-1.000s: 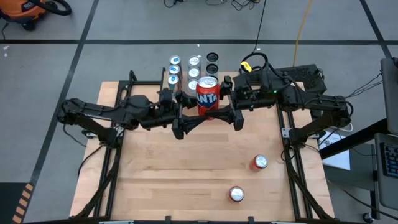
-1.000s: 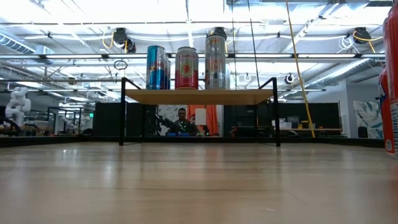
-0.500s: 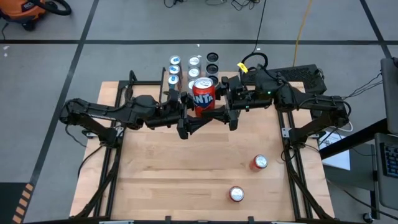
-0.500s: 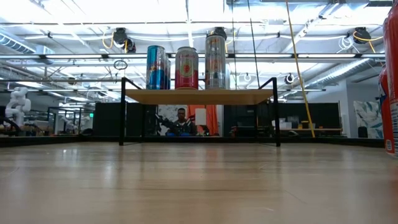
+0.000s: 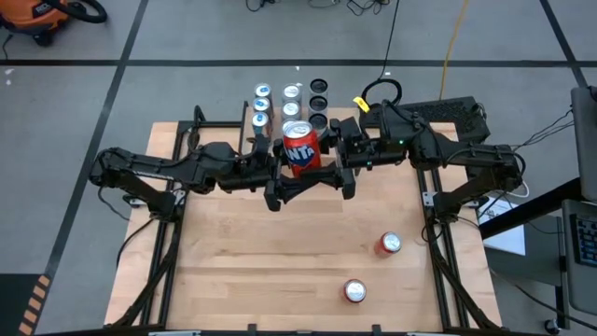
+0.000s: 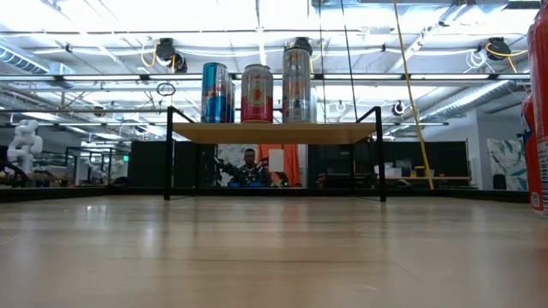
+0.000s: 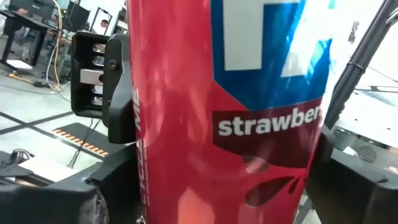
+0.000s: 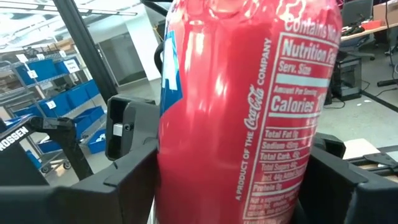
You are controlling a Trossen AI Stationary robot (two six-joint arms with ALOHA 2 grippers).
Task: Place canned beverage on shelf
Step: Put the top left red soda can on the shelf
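A tall red Fanta strawberry can (image 5: 300, 147) is held upright, high above the middle of the table's far part. My left gripper (image 5: 285, 161) reaches it from the left and my right gripper (image 5: 323, 157) from the right, and both are shut on it. The shelf (image 6: 274, 133) stands at the table's far edge on thin black legs. It carries a blue can (image 6: 216, 92), a red can (image 6: 257, 94) and a silver can (image 6: 296, 85). The held can does not show in the low view. My left gripper pinches the can's side wall (image 7: 149, 180) between its two fingers (image 7: 112, 186), one on each side. The fingers come level from the table's left. The can stands upright, lifted clear of the table. My right gripper pinches the same can's side wall (image 8: 171, 186) between its two fingers (image 8: 124, 183), one on each side. The fingers come level from the table's right. The can stays upright and clear of the table.
Two loose red cans stand on the table's near right part, one farther back (image 5: 390, 244) and one nearer (image 5: 354, 291). One red can shows at the low view's right edge (image 6: 539, 111). Several more can tops (image 5: 276, 105) crowd the far edge by the shelf.
My right gripper has moved a little left and my left gripper a little right, with the can between them. The can has stayed upright and clear of the table.
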